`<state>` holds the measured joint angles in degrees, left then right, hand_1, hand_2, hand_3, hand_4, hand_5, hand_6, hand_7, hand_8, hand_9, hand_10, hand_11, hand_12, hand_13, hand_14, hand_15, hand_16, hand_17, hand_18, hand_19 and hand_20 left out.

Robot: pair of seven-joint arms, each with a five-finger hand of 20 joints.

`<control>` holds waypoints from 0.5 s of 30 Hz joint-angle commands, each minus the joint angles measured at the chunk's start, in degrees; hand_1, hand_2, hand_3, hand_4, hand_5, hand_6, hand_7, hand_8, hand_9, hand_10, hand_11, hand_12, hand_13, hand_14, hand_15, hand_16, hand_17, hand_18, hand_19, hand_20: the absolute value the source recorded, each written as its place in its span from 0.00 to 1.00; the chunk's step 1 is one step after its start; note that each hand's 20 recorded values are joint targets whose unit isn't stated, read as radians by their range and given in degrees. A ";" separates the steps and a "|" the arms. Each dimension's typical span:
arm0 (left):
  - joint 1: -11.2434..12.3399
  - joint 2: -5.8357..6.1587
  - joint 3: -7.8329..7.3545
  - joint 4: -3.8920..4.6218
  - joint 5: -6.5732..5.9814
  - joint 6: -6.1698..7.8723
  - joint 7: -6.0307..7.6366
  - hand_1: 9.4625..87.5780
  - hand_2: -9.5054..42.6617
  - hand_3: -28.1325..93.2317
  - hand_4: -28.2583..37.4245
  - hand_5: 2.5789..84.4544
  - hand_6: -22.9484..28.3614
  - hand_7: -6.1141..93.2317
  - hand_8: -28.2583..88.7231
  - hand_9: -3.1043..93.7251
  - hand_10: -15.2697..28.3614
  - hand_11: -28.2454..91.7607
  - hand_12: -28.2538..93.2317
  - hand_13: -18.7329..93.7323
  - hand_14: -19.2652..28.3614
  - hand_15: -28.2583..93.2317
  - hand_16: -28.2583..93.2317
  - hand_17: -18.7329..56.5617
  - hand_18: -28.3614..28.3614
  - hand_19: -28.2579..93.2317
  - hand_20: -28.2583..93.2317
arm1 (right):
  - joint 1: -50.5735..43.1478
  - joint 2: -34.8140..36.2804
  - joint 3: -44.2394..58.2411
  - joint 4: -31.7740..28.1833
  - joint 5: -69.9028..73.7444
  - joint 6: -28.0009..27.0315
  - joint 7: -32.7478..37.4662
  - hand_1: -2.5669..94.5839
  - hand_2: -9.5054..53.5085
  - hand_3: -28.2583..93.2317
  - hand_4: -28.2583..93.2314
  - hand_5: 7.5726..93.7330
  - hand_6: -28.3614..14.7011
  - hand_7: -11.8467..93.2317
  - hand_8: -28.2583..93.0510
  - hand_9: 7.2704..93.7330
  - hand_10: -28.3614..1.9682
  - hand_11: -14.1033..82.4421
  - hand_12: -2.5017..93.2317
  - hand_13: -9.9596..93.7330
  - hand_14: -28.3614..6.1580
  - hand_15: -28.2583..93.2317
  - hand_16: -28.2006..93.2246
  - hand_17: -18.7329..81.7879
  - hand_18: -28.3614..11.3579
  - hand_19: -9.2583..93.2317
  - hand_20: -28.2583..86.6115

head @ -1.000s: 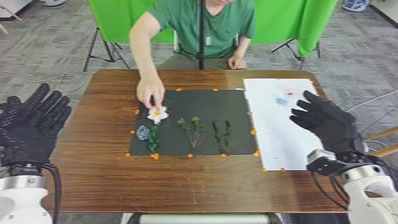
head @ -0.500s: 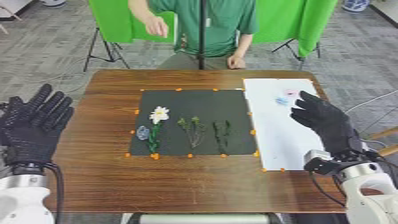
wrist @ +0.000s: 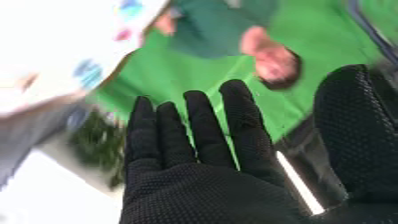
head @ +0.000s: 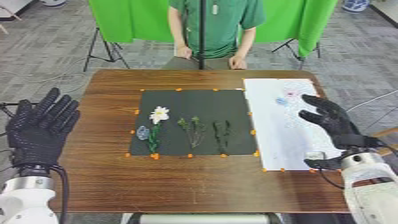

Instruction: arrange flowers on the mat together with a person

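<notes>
"Left hand point(head: 40, 127)?"
"Fingers spread, at the table's point(head: 99, 120) left edge. Brown wood runs to the black mat point(head: 200, 99); the white flower point(head: 159, 115) lies just inside its left edge."
"Pointing?"
"Bloom far, stem near."
"Right hand point(head: 336, 122)?"
"Straight-fingered, at the white sheet's point(head: 280, 135) right edge."

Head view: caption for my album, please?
White flower and green stems on the black mat, between left hand and right hand.
</notes>
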<state>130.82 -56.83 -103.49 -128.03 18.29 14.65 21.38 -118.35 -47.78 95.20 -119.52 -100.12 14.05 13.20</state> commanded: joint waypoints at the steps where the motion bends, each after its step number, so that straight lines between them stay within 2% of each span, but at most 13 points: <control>1: 0.90 -0.60 1.29 0.42 -0.68 -0.20 -0.83 0.14 0.51 0.80 0.00 0.49 0.60 0.16 0.17 0.40 0.68 0.37 0.31 0.39 0.71 0.44 0.19 0.18 0.74 0.48 0.32 | 6.67 8.81 -5.04 7.89 -22.29 -1.21 9.45 0.28 0.16 0.86 0.06 0.33 0.60 0.24 0.16 0.30 0.52 0.18 0.19 0.32 0.44 0.26 0.43 0.26 0.39 0.41 0.33; 3: 1.15 -0.76 1.34 0.29 -0.69 -0.12 -1.25 0.14 0.51 0.80 0.00 0.49 0.60 0.16 0.17 0.40 0.68 0.37 0.31 0.38 0.71 0.44 0.19 0.17 0.74 0.48 0.32 | 7.53 10.02 -6.23 8.32 -24.42 -1.70 12.40 0.29 0.14 0.86 0.06 0.32 0.60 0.25 0.16 0.29 0.53 0.18 0.20 0.32 0.43 0.26 0.43 0.26 0.38 0.42 0.32; 6: 1.73 -0.92 1.70 0.15 -1.64 -0.20 -1.30 0.14 0.51 0.80 0.00 0.49 0.60 0.16 0.17 0.40 0.68 0.38 0.31 0.39 0.72 0.45 0.19 0.17 0.74 0.48 0.32 | 9.98 10.91 -9.28 9.57 -28.55 -2.69 16.48 0.30 0.12 0.87 0.05 0.31 0.59 0.25 0.15 0.28 0.47 0.18 0.20 0.30 0.42 0.28 0.42 0.25 0.38 0.43 0.32; 9: 1.74 -1.11 2.01 0.21 -1.66 0.13 -1.51 0.14 0.51 0.80 0.00 0.49 0.60 0.16 0.17 0.40 0.68 0.38 0.31 0.39 0.72 0.45 0.19 0.17 0.74 0.48 0.32 | 14.23 11.45 -13.48 12.22 -29.71 -4.34 20.25 0.32 0.10 0.88 0.05 0.31 0.58 0.25 0.16 0.29 0.45 0.19 0.20 0.30 0.40 0.30 0.41 0.25 0.36 0.46 0.31; 15: 1.81 -1.08 1.99 0.02 -1.49 0.28 -1.47 0.15 0.52 0.80 0.00 0.49 0.60 0.16 0.17 0.40 0.68 0.38 0.31 0.39 0.72 0.46 0.19 0.17 0.74 0.48 0.33 | 23.75 13.21 -22.56 19.81 -28.52 -5.61 20.51 0.40 0.00 0.89 0.01 0.34 0.60 0.29 0.14 0.36 0.44 0.27 0.22 0.33 0.42 0.41 0.38 0.26 0.34 0.53 0.30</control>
<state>131.57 -57.34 -102.00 -128.07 16.96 14.67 20.42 -103.69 -36.22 78.97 -106.60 -131.18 10.48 35.11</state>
